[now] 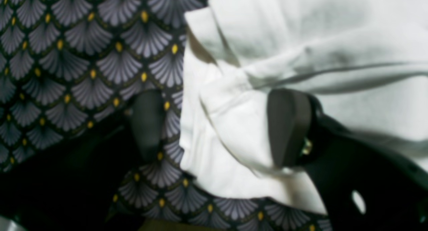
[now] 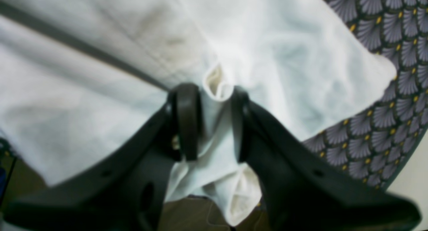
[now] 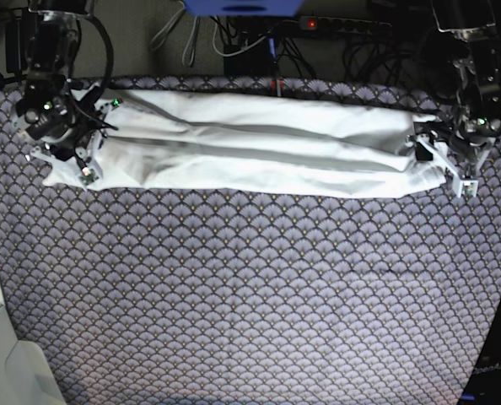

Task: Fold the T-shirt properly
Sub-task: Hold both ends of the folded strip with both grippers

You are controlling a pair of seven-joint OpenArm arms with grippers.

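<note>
- The T-shirt (image 3: pixel 259 148) lies stretched in a long band across the far part of the patterned tablecloth (image 3: pixel 250 295), an arm at each end; several lengthwise creases run through it, so it looks part-folded already.
- The right gripper (image 2: pixel 214 120) is pinched on a bunched fold of the T-shirt (image 2: pixel 100 74); in the right wrist view the cloth pokes up between the two dark jaws and hangs crumpled beneath them; in the base view this gripper (image 3: pixel 80 156) sits at the shirt's left end.
- The left gripper (image 1: pixel 217 127) stands spread wide at the shirt's other end; one finger (image 1: pixel 287 127) rests over the T-shirt (image 1: pixel 301 40), the other (image 1: pixel 147 124) over bare tablecloth (image 1: pixel 67 57) just beside the edge; nothing is clamped on that side, as far as the blurred view shows.
- The step in hand appears to be taking hold of both ends before the next fold; to do it well, the left jaws should straddle all the stacked layers at the corner before closing, not just the top one.
- Both ends should then lift evenly, with light tension, so the band keeps its creases and does not sag mid-span.
</note>
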